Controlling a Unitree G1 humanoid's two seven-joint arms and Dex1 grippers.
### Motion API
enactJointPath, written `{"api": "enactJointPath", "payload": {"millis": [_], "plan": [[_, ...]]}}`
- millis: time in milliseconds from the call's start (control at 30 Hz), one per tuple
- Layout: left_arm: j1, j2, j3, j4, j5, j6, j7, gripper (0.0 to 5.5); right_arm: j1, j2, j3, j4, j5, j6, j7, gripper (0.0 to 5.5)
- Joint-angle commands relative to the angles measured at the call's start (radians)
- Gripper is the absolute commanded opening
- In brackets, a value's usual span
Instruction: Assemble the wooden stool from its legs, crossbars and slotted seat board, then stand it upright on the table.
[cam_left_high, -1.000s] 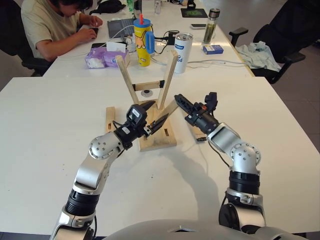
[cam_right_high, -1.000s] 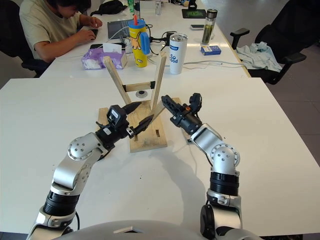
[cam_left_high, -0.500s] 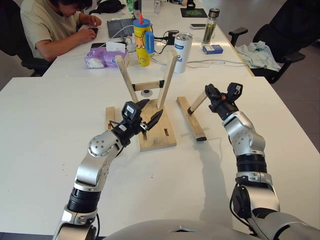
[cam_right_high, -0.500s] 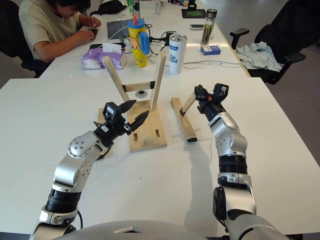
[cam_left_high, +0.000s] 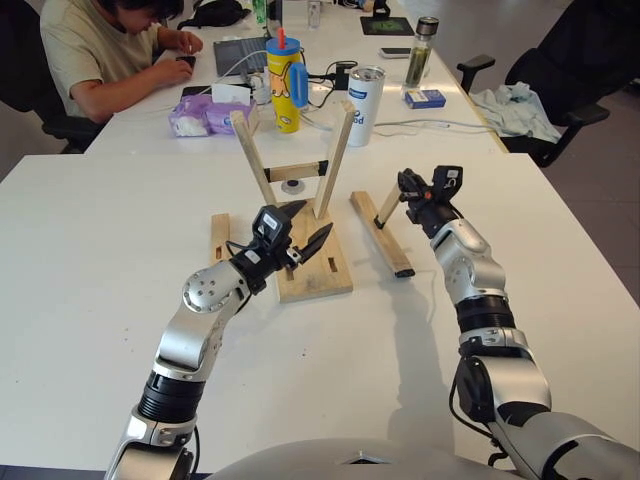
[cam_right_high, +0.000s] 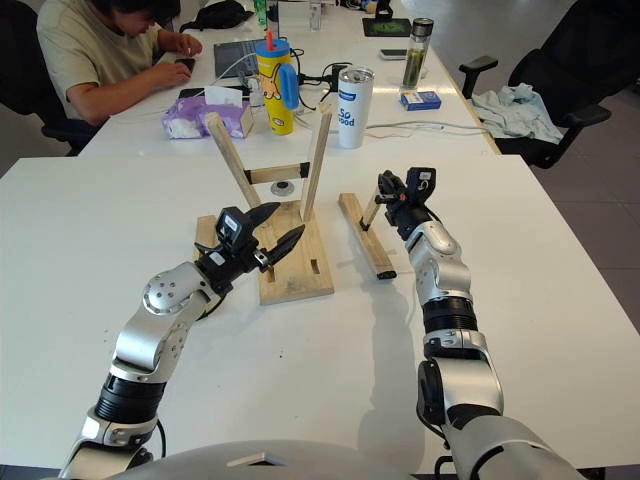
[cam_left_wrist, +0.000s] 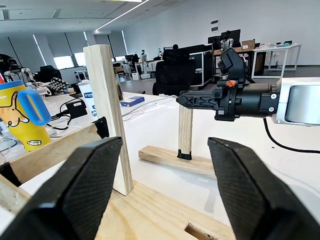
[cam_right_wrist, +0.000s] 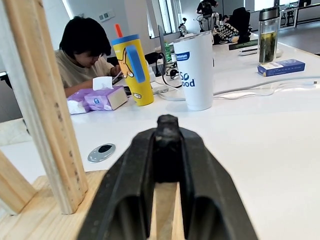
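Observation:
The slotted seat board (cam_left_high: 318, 268) lies flat on the white table (cam_left_high: 90, 300). Two wooden legs (cam_left_high: 337, 152) stand in it, tilted apart and joined by a crossbar (cam_left_high: 296, 172). My left gripper (cam_left_high: 309, 222) hovers open over the board's near left part, close to the legs (cam_left_wrist: 110, 115). To the board's right a third leg (cam_left_high: 382, 234) lies flat, with a short crossbar (cam_left_high: 389, 205) rising from it. My right gripper (cam_left_high: 404, 184) is shut on that crossbar's top (cam_right_wrist: 164, 212). A loose wooden piece (cam_left_high: 220, 237) lies left of the board.
A round grommet (cam_left_high: 293, 186) sits in the table behind the legs. On the table behind stand a yellow cup (cam_left_high: 285, 85), a white tumbler (cam_left_high: 366, 105), a tissue pack (cam_left_high: 205, 113) and cables. The near table surface is bare.
My right gripper carried the short crossbar from over the seat board out to the leg on its right, then shifted slightly back left. My left gripper stayed open near the board.

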Motion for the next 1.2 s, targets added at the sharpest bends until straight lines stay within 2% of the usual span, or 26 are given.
{"api": "enactJointPath", "payload": {"millis": [33,167,300,500,733,767,1100,1200], "plan": [[0.004,0.006,0.011,0.000,0.006,0.008,0.009,3.17,0.113,0.016,0.092,0.017,-0.109,0.066,-0.033,0.46],[0.013,0.007,0.015,-0.007,0.006,0.015,0.019,3.17,0.167,0.023,0.134,-0.027,-0.131,0.135,-0.033,0.46],[0.019,0.004,0.018,-0.005,0.008,0.017,0.030,3.17,0.208,0.016,0.121,-0.075,-0.115,0.174,-0.033,0.46],[0.018,0.004,0.022,0.001,0.010,0.013,0.041,3.17,0.192,0.019,0.078,-0.065,-0.089,0.155,-0.033,0.46],[0.006,0.011,0.034,0.020,0.011,0.004,0.034,3.17,0.162,0.014,0.089,-0.109,-0.089,0.101,0.002,0.46],[0.006,0.011,0.034,0.022,0.012,0.003,0.033,3.17,0.158,0.013,0.090,-0.119,-0.091,0.098,0.004,0.74],[0.007,0.013,0.042,0.044,0.016,-0.013,0.030,3.17,0.120,0.008,0.045,-0.188,-0.083,0.053,0.004,2.35],[0.009,0.009,0.041,0.045,0.017,-0.016,0.035,3.17,0.074,0.000,0.036,-0.250,-0.072,0.069,0.003,2.35]]}}
